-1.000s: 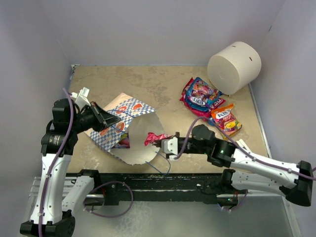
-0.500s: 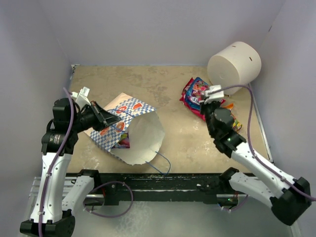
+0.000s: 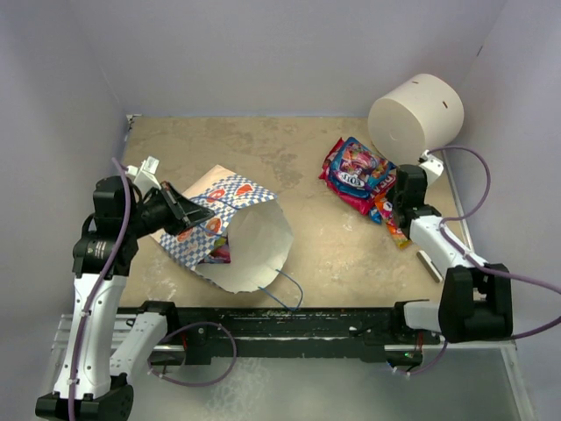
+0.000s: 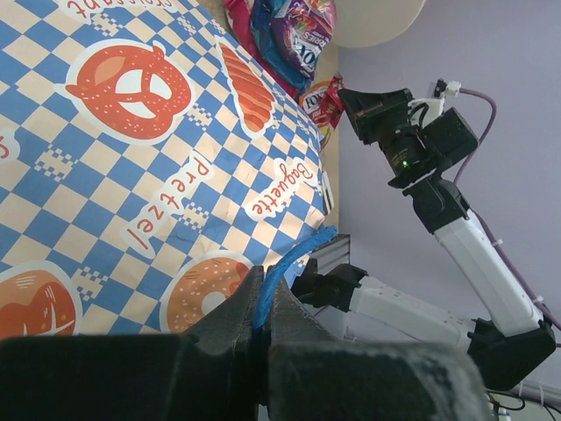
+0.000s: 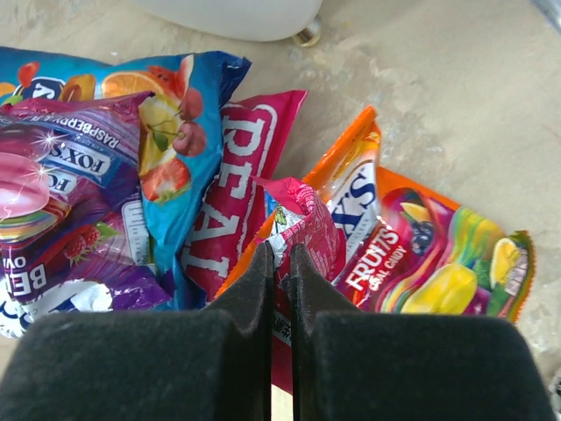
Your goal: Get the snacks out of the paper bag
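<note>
The blue-and-white checkered paper bag (image 3: 230, 195) lies on its side at the left, its cream mouth facing the near edge. Snack packets (image 3: 219, 253) show inside its lower edge. My left gripper (image 3: 203, 213) is shut on the bag's blue cord handle (image 4: 294, 259); the bag's printed side (image 4: 131, 132) fills the left wrist view. My right gripper (image 3: 394, 209) is at the snack pile (image 3: 355, 171) at the back right. In the right wrist view it (image 5: 280, 256) is shut on a pink packet (image 5: 311, 230) that rests over an orange fruit-candy packet (image 5: 438, 254).
A big white cylinder (image 3: 416, 118) lies on its side in the back right corner, just behind the pile. A blue packet (image 5: 175, 114) and a red packet (image 5: 232, 202) lie left of the pink one. The bag's second cord handle (image 3: 289, 294) trails toward the near edge.
My right arm has swung from the bag's mouth to the pile at the back right, carrying the pink packet. The left arm and the bag have not moved.
</note>
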Robot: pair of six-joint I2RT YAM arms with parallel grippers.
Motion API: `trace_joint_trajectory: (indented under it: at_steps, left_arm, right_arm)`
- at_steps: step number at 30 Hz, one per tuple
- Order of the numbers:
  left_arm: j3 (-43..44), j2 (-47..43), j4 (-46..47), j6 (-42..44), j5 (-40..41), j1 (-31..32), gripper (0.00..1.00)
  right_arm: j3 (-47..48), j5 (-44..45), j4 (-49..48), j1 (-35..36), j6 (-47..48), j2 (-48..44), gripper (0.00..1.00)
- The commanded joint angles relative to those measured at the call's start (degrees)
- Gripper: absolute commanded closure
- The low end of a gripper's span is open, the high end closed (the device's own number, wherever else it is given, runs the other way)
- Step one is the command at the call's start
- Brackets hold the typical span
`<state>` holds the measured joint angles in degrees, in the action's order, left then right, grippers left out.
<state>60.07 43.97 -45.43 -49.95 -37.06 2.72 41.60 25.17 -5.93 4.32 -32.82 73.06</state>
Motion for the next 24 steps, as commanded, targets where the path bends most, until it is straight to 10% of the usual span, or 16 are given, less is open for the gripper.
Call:
trace_joint_trajectory:
  at_steps: [1,7,12,24]
  left_arm:
    - [0.9,-0.8,0.3,0.5,0.1,0.1,1.00]
    - [1.0,-0.6,0.2,1.4,-0.7,0.1,1.00]
    - [0.7,-0.4,-0.3,2.3,-1.8,0.1,1.00]
    - [-4.1,-4.3,-0.4,2.2,-9.0,0.1,1.00]
  right_arm:
    - [3.8,-1.8,-3.1,-0.5,-3.0,2.1,1.00]
    - [3.2,-5.3,-2.6,-1.1,-4.9,5.6,0.96]
    - [3.0,-14.3,-3.9,-1.2,0.1,3.6,0.29]
    - [-0.9,-30.2,-10.0,10.5,13.2,-11.6,0.22]
